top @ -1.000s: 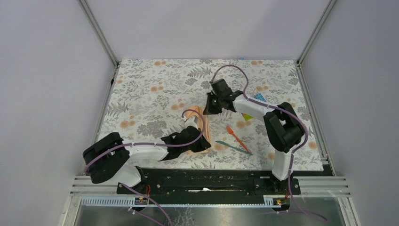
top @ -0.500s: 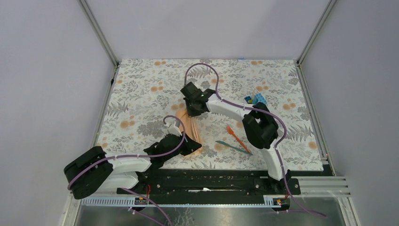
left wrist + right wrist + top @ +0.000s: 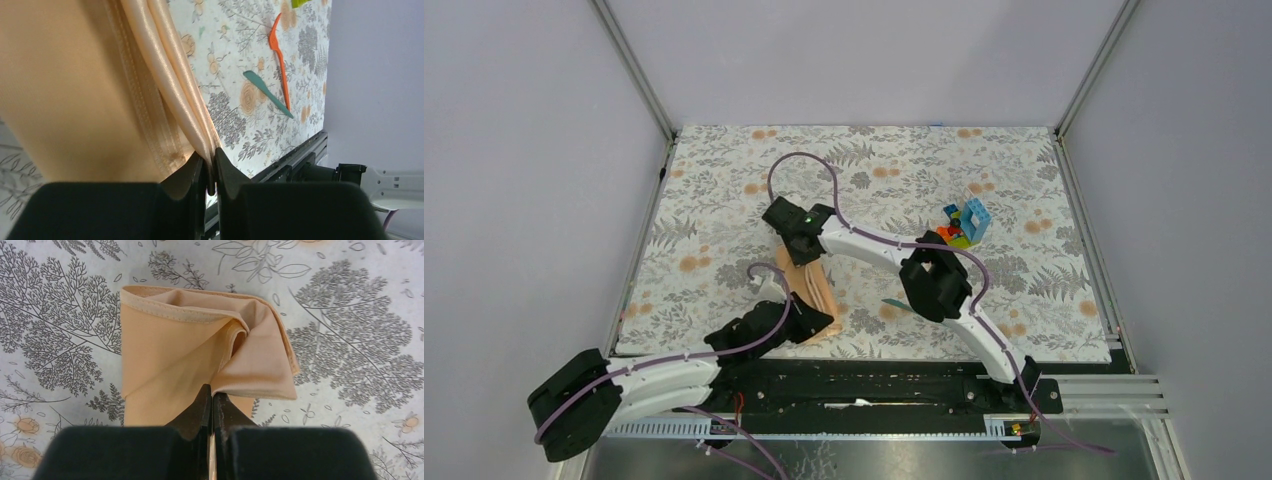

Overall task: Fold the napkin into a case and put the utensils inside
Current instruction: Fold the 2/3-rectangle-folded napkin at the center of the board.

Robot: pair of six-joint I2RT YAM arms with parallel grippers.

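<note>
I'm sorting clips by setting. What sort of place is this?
Probably a robot test cell in a lab, not a dining room: plain pale walls held in a metal frame, and a black mounting rail along the floral mat's near edge.

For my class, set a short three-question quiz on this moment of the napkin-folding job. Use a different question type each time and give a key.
1. True or false: the orange utensil already lies inside the napkin.
2. Of the left hand and the right hand, which is shut on the napkin? A) left only B) right only C) both
3. Name the item lying beside the orange utensil on the floral mat.
Key: 1 false; 2 C; 3 the teal utensil.
</note>
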